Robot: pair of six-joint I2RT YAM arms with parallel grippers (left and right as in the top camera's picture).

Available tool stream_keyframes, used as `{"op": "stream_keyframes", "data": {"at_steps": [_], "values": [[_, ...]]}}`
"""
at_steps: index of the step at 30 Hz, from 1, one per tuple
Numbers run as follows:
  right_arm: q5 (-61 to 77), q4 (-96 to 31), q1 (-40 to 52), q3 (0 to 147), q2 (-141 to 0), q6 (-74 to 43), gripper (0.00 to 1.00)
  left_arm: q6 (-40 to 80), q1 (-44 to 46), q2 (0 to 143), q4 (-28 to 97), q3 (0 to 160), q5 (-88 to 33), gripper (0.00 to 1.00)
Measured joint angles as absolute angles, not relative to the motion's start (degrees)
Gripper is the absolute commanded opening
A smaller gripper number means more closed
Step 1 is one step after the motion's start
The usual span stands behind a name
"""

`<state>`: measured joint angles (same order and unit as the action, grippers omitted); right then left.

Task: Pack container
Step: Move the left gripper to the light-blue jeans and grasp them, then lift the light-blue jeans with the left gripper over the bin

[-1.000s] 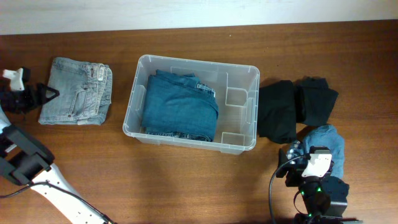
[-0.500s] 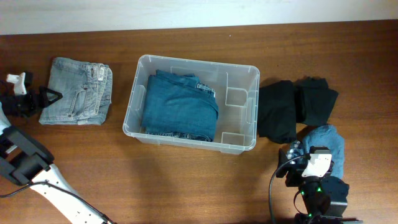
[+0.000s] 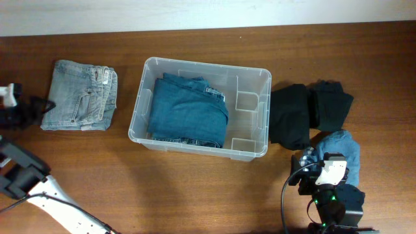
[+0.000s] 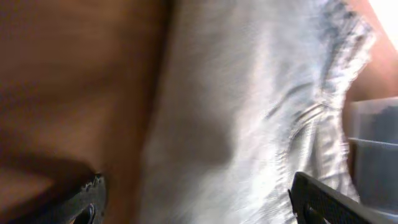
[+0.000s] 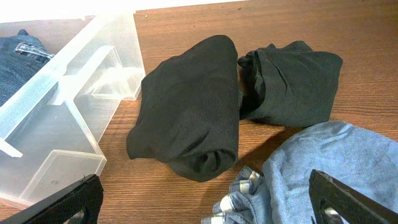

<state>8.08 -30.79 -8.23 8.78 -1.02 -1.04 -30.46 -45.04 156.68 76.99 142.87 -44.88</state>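
The container (image 3: 208,64) sits open near the middle of the brown wooden table (image 3: 195,192), long side running left to right. A folded teal denim garment (image 3: 188,110) fills its left part; the moulded dividers on its right hold nothing.

Left of it, apart from its wall, lie folded light-wash jeans (image 3: 81,95). Right of it, close to the wall, two black garments (image 3: 309,114) lie side by side. A light blue garment (image 3: 342,148) is bunched just nearer than them.

The left gripper (image 3: 40,107) is at the jeans' left edge, its fingers spread wide and holding nothing. The right gripper (image 5: 211,208) is low at the near right, over the blue garment, also spread and holding nothing.

A pale wall (image 3: 195,13) runs along the table's far edge.
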Motion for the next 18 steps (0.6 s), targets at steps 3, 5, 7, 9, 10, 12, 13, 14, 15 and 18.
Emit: {"op": "stream_keyframes", "data": {"at_steps": [3,5,7,9,10,12,13,14,15,18], "values": [[8.08,-30.79,-8.23,8.78,-1.02,-1.04,0.99,-31.22,-41.25,158.19,78.65,143.55,-49.89,0.9],[8.08,-30.79,-8.23,8.78,-1.02,-1.06,0.98,-32.16,-39.4,158.82,79.33,143.55,-51.99,0.67],[8.08,-30.79,-8.23,8.78,-1.02,-1.02,0.98,-32.95,-37.56,159.76,79.66,143.46,-53.15,0.4],[8.1,-30.79,-8.23,8.78,-1.02,-1.04,0.99,-33.21,-36.69,160.7,79.72,143.28,-53.34,0.06],[8.1,-30.79,-8.23,8.78,-1.02,-1.02,0.98,-33.15,-36.45,161.01,79.79,143.09,-53.36,0.02],[8.08,-30.79,-8.23,8.78,-1.02,-1.04,0.98,-33.04,-36.27,161.82,80.23,142.8,-54.06,0.0],[8.08,-30.79,-8.23,8.78,-1.02,-1.02,0.99,-33.01,-36.34,161.91,80.58,142.71,-54.57,0.0],[8.08,-30.79,-8.23,8.78,-1.02,-1.06,0.98,-32.99,-36.4,161.91,80.97,142.71,-54.65,0.0],[8.08,-30.79,-8.23,8.78,-1.02,-1.02,0.98,-32.99,-36.49,162.01,81.8,142.74,-54.7,0.0],[8.08,-30.79,-8.23,8.78,-1.02,-1.04,0.99,-33.01,-37.15,163.02,86.48,143.04,-56.47,0.0]]}}
